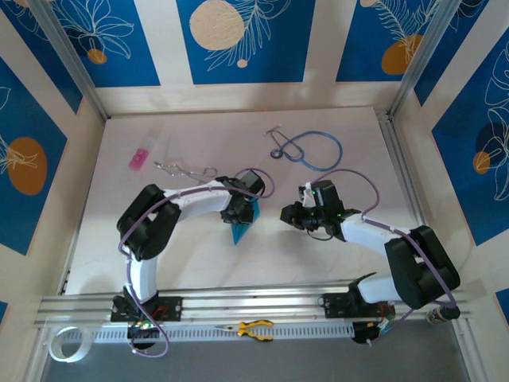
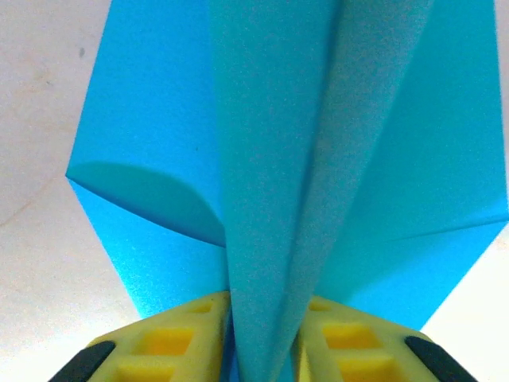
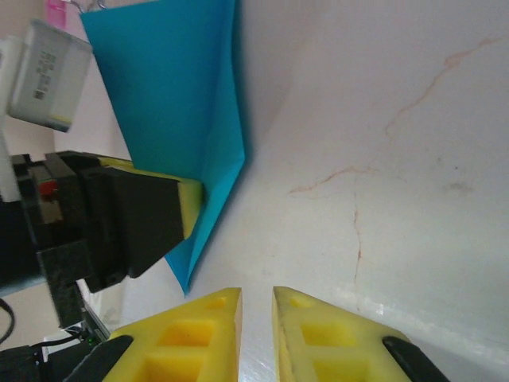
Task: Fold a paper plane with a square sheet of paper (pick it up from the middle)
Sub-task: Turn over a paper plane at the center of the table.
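Between left hand (image 2: 262, 350) pads, paper plane (image 2: 302, 159)

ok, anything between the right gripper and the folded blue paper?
No. In the top external view, only bare table separates the right gripper from the paper plane in the left gripper.

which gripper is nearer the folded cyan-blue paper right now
Left. The left gripper has its fingers on either side of the folded cyan-blue paper. The right gripper sits off to the paper's right, apart from it, nothing between its fingers.
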`<action>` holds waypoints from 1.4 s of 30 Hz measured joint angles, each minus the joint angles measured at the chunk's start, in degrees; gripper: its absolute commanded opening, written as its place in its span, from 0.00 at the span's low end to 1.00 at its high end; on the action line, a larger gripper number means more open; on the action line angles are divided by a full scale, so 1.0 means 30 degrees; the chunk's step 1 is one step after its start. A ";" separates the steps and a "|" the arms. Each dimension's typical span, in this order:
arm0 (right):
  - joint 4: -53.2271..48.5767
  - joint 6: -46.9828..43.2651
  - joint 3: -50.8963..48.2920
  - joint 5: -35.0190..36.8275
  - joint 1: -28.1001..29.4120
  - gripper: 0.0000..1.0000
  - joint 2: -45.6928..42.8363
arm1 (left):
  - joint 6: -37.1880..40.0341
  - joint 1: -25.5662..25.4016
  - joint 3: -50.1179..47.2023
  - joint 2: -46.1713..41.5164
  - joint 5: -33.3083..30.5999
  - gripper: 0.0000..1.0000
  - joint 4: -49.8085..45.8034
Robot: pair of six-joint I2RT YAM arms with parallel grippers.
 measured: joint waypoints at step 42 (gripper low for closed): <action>-0.0036 -0.0984 -0.0495 -0.2732 -0.2178 0.20 -0.1253 | -0.5049 -0.1479 0.1749 0.1100 -0.2178 0.33 -0.1530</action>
